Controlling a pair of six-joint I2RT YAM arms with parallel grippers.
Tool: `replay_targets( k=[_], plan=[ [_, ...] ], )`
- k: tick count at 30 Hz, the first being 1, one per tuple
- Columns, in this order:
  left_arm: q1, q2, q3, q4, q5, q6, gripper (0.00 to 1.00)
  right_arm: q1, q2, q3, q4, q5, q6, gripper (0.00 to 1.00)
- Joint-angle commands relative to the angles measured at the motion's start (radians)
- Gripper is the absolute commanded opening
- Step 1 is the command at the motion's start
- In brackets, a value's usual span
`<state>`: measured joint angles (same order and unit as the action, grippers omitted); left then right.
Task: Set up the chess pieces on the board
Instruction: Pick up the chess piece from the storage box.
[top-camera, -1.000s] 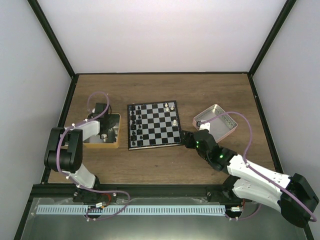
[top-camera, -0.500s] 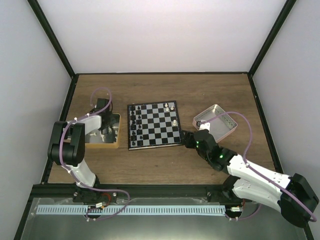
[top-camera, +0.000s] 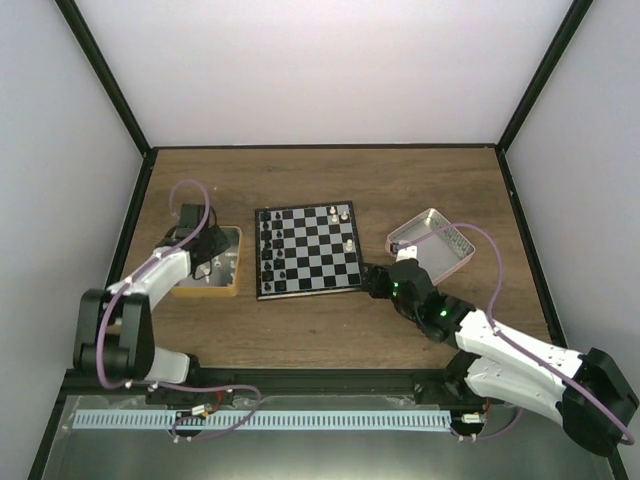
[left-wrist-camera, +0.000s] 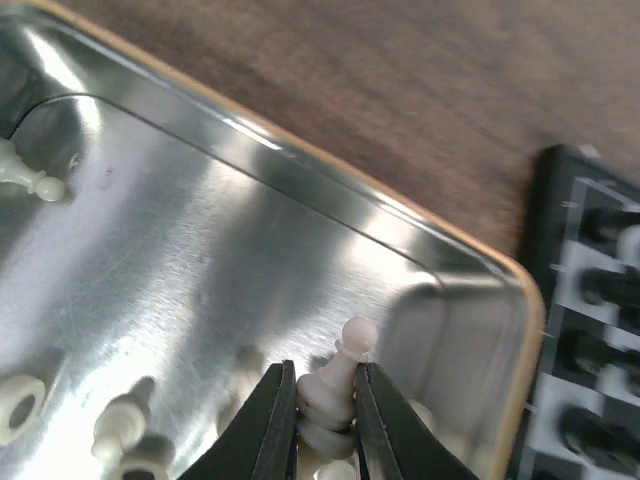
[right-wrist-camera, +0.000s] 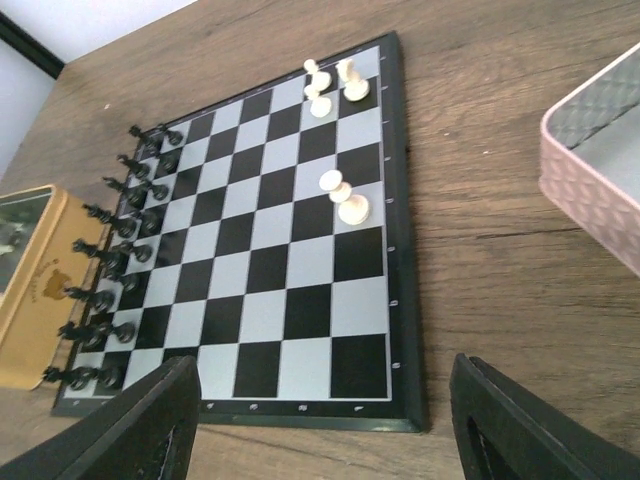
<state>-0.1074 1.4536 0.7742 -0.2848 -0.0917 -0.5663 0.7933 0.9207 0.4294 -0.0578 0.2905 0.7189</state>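
The chessboard (top-camera: 307, 249) lies mid-table, with black pieces (top-camera: 270, 247) along its left columns and a few cream pieces (top-camera: 341, 214) at its right side. In the right wrist view the board (right-wrist-camera: 262, 240) shows black pieces (right-wrist-camera: 110, 262) on the left and cream pieces (right-wrist-camera: 340, 197) at top right. My left gripper (left-wrist-camera: 326, 392) is shut on a cream pawn (left-wrist-camera: 337, 385) above the tan tray's metal inside (left-wrist-camera: 190, 270), where more cream pieces (left-wrist-camera: 35, 183) lie. My right gripper (right-wrist-camera: 325, 425) is open and empty, at the board's near right corner.
The tan tray (top-camera: 206, 263) sits left of the board. A pink tray (top-camera: 432, 242) stands to the right of the board, its corner showing in the right wrist view (right-wrist-camera: 598, 180). The board's edge (left-wrist-camera: 590, 320) shows at the right of the left wrist view.
My left arm has swung lower and leftward over the tan tray. The right arm has not moved.
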Motion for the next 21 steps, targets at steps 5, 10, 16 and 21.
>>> replay_targets(
  k=[5, 10, 16, 21],
  plan=[
    [-0.035, -0.269, -0.068, 0.033, 0.301, 0.066, 0.13, -0.013, -0.005, 0.105, 0.074, -0.212, -0.044, 0.71],
    [-0.094, -0.332, -0.097, 0.159, 0.502, 0.077, 0.14, -0.035, 0.062, 0.215, 0.076, -0.396, -0.055, 0.71],
    [-0.206, -0.344, -0.175, 0.547, 0.667, 0.066, 0.14, -0.095, 0.153, 0.348, 0.087, -0.552, -0.053, 0.73],
    [-0.269, -0.295, -0.174, 0.654, 0.703, 0.184, 0.14, -0.116, 0.31, 0.493, 0.063, -0.635, -0.088, 0.72]
  ],
)
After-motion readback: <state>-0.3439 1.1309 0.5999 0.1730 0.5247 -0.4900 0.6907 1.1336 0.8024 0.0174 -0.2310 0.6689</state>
